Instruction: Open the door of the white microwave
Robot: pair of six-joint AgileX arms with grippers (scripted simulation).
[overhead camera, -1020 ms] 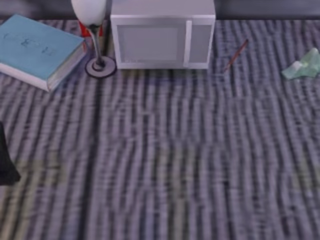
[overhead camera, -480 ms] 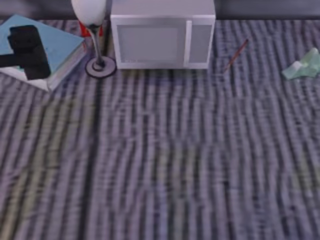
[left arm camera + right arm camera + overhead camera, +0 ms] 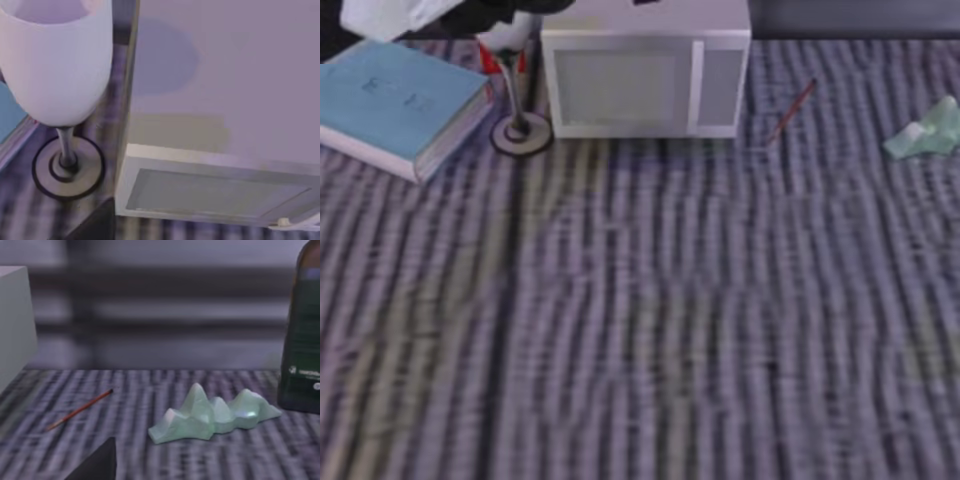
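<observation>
Top view: white microwave [image 3: 645, 70] door [image 3: 620, 85] closed; left arm above, fingers' state unclear

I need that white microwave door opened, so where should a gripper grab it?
Grip the slim vertical white handle at the grey-windowed door's right edge, coming from the table's front: it stands proud beside the control panel, so the door probably hinges at the left.

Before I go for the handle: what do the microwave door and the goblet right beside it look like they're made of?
The door looks like matte white plastic framing a flat grey window, dull, with no glare, so it could be frosted plastic or glass. The goblet looks like smooth opaque white ceramic or glazed plastic, with an even sheen on the bowl and a darker grey ringed foot. Being rendered, both are guesses.
</observation>
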